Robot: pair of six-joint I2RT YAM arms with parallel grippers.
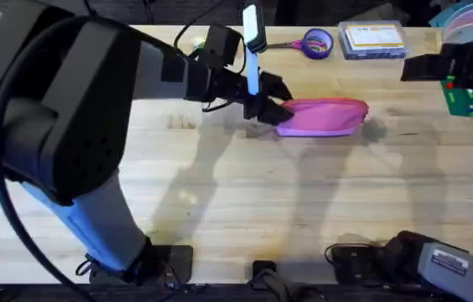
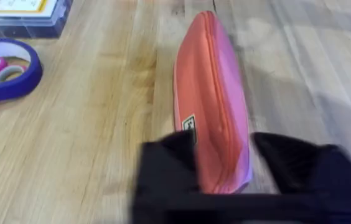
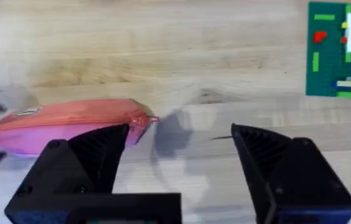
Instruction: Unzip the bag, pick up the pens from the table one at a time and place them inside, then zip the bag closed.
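The pink bag (image 1: 324, 117) lies on its side on the table (image 1: 245, 201), its orange zipper closed along the top. My left gripper (image 1: 266, 106) is opening around the bag's left end, with a black finger standing clear on each side of the bag (image 2: 216, 106). My right gripper (image 3: 182, 134) stands open just off the bag's right end, where the zipper pull (image 3: 150, 118) sticks out; nothing is between its fingers. The pens are out of view.
Behind the bag at the table's far edge lie pink-handled scissors inside a purple tape roll (image 1: 316, 42) and a clear box with a yellow label (image 1: 373, 38). A green brick plate (image 1: 471, 101) sits at the far right. Bare wood stretches in front of the bag.
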